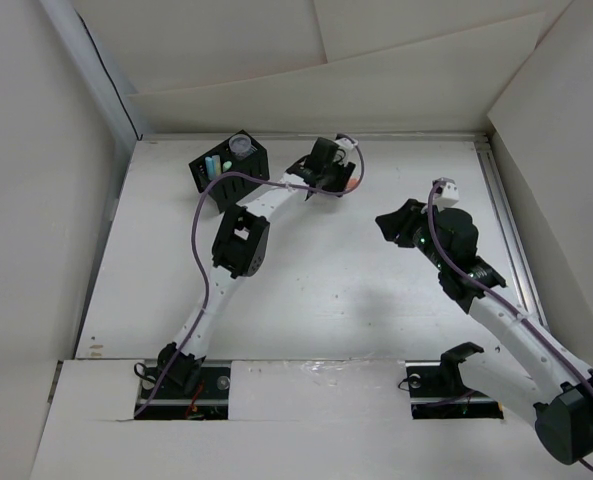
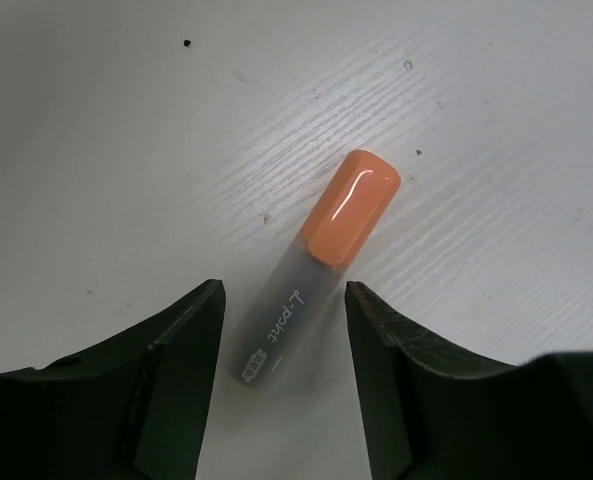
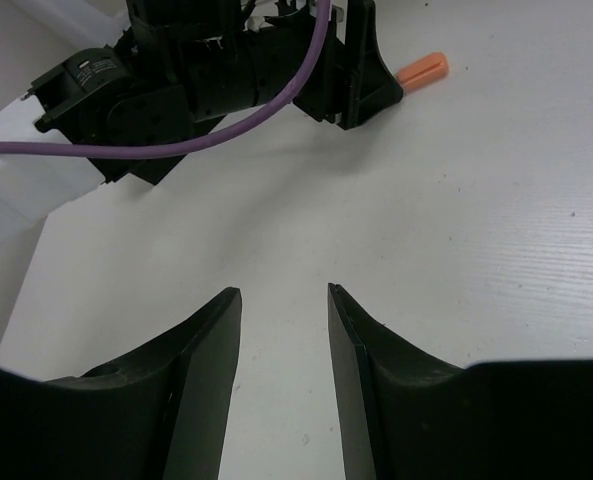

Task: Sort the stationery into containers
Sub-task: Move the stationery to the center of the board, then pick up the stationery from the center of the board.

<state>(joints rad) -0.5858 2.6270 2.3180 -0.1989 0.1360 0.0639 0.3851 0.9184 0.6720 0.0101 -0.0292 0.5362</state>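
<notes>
Top external view: a white desk [image 1: 326, 300] fills the frame, and I take the black slotted organiser [image 1: 228, 165] at its far left as my landmark. My left arm [image 1: 238, 240] rises from the near edge and bends round to end just right of the organiser. My right arm [image 1: 496, 310] stands well to the right of the organiser and nearer to me, its tip turned toward the box.

Inside the organiser stand pale green and light blue sticks [image 1: 212, 162] and a small round pale roll [image 1: 240, 146].

Left wrist view: the left claw [image 2: 284, 295] is spread wide. It straddles a grey marker [image 2: 311, 270] with an orange cap, which lies flat on the desk just right of the organiser. Neither finger appears to touch it. The marker lies slanted across the gap. Only its grey tail sits between the fingers, and the cap points away beyond them.

Right wrist view: the right claw [image 3: 284, 295] is also spread and grips nothing.

My worry is the slant. If I close now, I judge one finger would meet the barrel first and twist or roll it. A pinch so near the tail could also let the cap end droop, or squirt the marker out on the way to the organiser.
</notes>
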